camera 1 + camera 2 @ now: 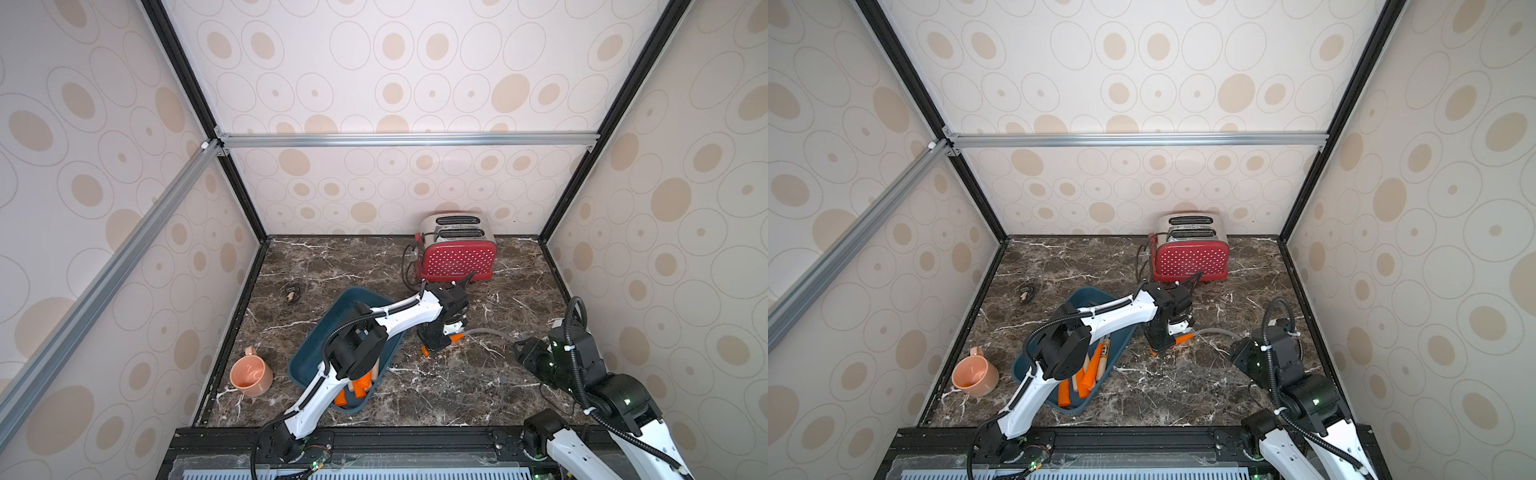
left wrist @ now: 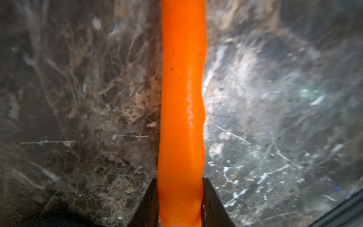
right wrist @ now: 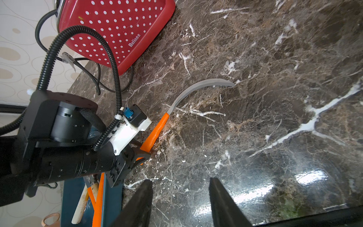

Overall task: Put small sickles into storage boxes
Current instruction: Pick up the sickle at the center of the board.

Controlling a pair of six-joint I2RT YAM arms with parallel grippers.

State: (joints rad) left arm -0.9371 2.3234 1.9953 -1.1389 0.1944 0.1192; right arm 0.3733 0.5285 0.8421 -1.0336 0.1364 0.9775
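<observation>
An orange-handled small sickle (image 3: pixel 157 129) lies on the marble top, its grey curved blade (image 3: pixel 196 88) pointing away from the storage box. My left gripper (image 2: pixel 180 188) is shut on the orange handle (image 2: pixel 181 98), one black finger (image 2: pixel 153 196) pressed to each side. In both top views it (image 1: pixel 434 343) stands just right of the box. The dark teal storage box (image 1: pixel 345 303) holds several sickles (image 1: pixel 1092 370) with orange and pale wood handles, partly hidden by my left arm. My right gripper (image 3: pixel 179 188) hovers open over bare marble, right of the blade (image 1: pixel 486 332).
A red polka-dot toaster (image 1: pixel 457 257) with a black cord (image 1: pixel 409 266) stands at the back. A pink mug (image 1: pixel 251 376) sits at the front left, beside the box. A small dark object (image 1: pixel 293 292) lies at the left rear.
</observation>
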